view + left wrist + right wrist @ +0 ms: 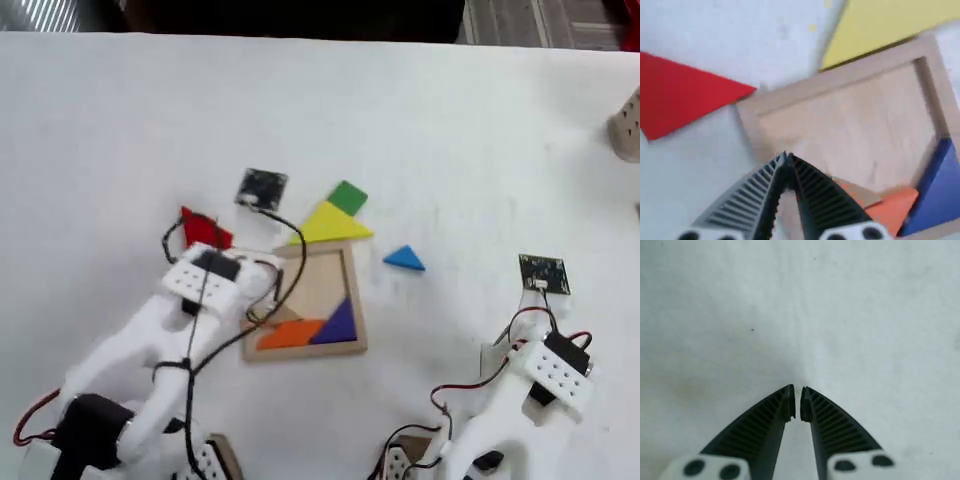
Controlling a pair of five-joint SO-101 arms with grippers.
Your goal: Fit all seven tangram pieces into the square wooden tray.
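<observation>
- Left gripper (786,159): tips pressed together, empty, above the tray (840,82) at the corner nearest the red triangle (685,102)
- Inside tray: orange piece (290,333), purple triangle (338,325)
- Yellow triangle (328,225) touches tray's far rim; green square (347,197) beyond it; small blue triangle (404,259) beside tray
- Right gripper (796,402): tips closed, over white table (865,300), well apart from tray

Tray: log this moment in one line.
in tray: orange piece, purple piece | outside: red triangle, yellow triangle, green square, blue triangle | left gripper: shut, over tray | right gripper: shut, over bare table
</observation>
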